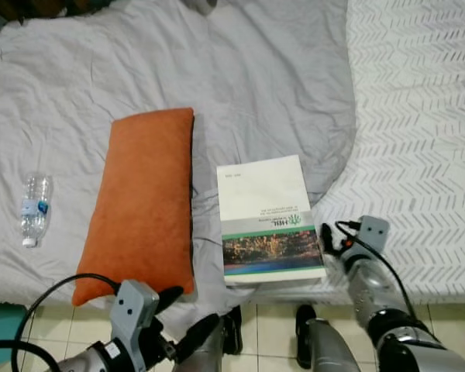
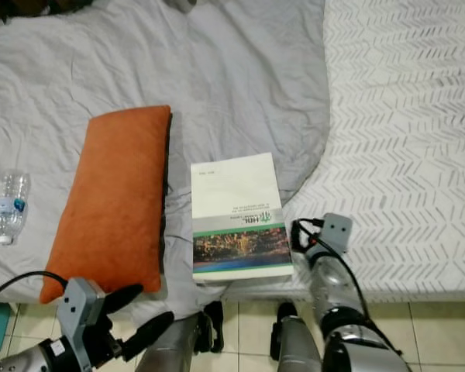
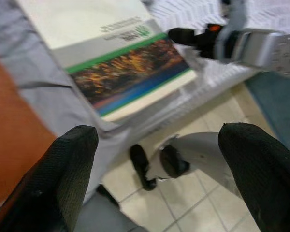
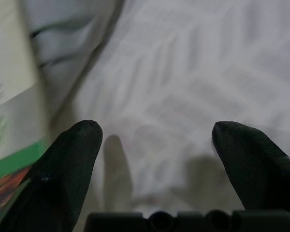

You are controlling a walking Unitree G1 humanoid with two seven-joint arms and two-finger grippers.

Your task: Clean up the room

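Observation:
A white book (image 1: 267,217) with a green stripe and a landscape picture lies at the bed's near edge. To its left is an orange pillow (image 1: 143,201), and further left a clear water bottle (image 1: 35,209) lies on the blanket. My right gripper (image 1: 331,242) moves open just over the white sheet just right of the book's lower corner, with nothing between its fingers (image 4: 67,159). My left gripper (image 1: 187,316) hangs open below the bed's edge, over the floor, near the pillow's lower end; its wrist view looks at the book (image 3: 125,67).
A wrinkled grey blanket (image 1: 256,77) covers the bed's left and middle, and a white chevron sheet (image 1: 418,139) covers the right. Beige tiled floor (image 1: 267,322) and my dark feet (image 1: 304,329) lie below the bed's edge. A teal object (image 1: 0,322) sits at the lower left.

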